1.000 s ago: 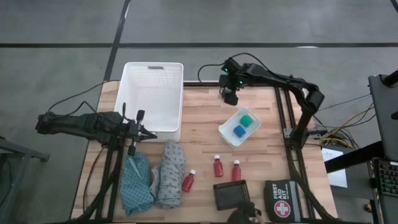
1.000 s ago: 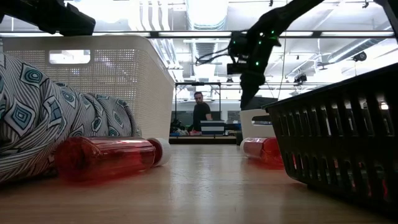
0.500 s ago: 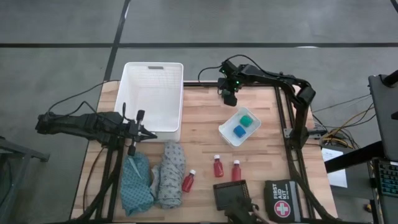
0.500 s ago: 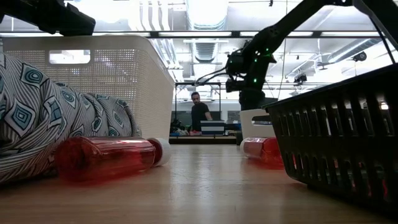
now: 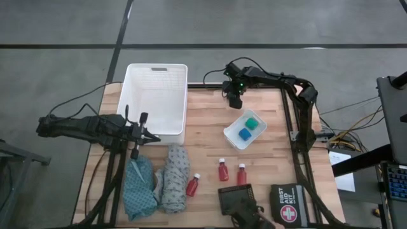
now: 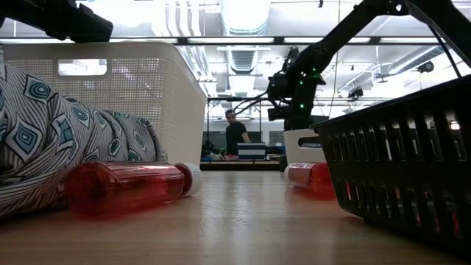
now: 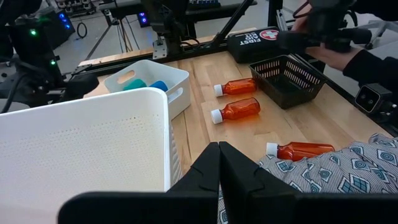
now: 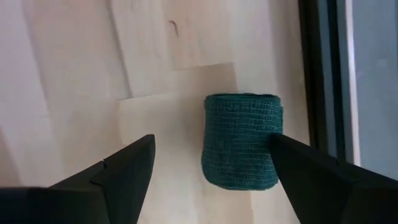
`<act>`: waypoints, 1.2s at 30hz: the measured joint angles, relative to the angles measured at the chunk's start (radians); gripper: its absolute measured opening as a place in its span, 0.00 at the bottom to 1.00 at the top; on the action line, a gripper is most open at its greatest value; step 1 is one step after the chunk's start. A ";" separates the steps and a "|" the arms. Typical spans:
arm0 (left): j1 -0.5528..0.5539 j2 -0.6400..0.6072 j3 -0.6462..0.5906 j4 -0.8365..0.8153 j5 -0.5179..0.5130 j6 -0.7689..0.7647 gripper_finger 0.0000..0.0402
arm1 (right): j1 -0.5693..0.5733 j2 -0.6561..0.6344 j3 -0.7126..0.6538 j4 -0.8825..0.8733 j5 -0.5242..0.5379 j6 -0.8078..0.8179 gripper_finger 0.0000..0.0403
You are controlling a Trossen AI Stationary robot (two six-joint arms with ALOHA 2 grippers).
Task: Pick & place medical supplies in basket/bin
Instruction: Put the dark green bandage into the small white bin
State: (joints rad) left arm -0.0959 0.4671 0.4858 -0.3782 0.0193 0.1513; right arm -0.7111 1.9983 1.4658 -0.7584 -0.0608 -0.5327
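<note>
My right gripper [image 5: 235,99] hangs open at the table's far edge, pointing steeply down over a dark green bandage roll [image 8: 241,140] that lies on the wood. The roll sits between the fingers, close to one of them. Three red bottles [image 5: 223,170] [image 5: 241,173] [image 5: 193,185] lie on their sides near the front. A blue piece [image 5: 244,133] and a green piece [image 5: 252,122] sit in a small white tray [image 5: 230,135]. A teal cloth [image 5: 138,187] and a grey patterned cloth [image 5: 173,178] lie at the front left. My left gripper [image 5: 152,137] waits shut beside the white basket [image 5: 130,102].
A small black mesh basket [image 5: 235,198] and a black first aid pouch [image 5: 287,203] stand at the near edge, where a person's hand [image 5: 255,217] shows. The table's dark frame rail [image 8: 323,81] runs close beside the green roll.
My right gripper has sunk toward the table at the far edge and tipped a little steeper, still open. The arm's elbow has swung in toward the table.
</note>
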 joint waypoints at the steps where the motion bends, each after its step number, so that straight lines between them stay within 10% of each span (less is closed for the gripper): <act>1: 0.000 0.000 0.000 0.000 0.000 0.000 0.01 | -0.002 0.003 0.000 0.004 0.000 0.000 0.77; 36: 0.000 0.000 0.000 0.000 0.000 0.000 0.01 | -0.038 0.014 -0.066 0.090 -0.069 -0.008 0.71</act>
State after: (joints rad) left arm -0.0959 0.4671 0.4858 -0.3786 0.0193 0.1513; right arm -0.7495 2.0125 1.4003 -0.6680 -0.1297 -0.5403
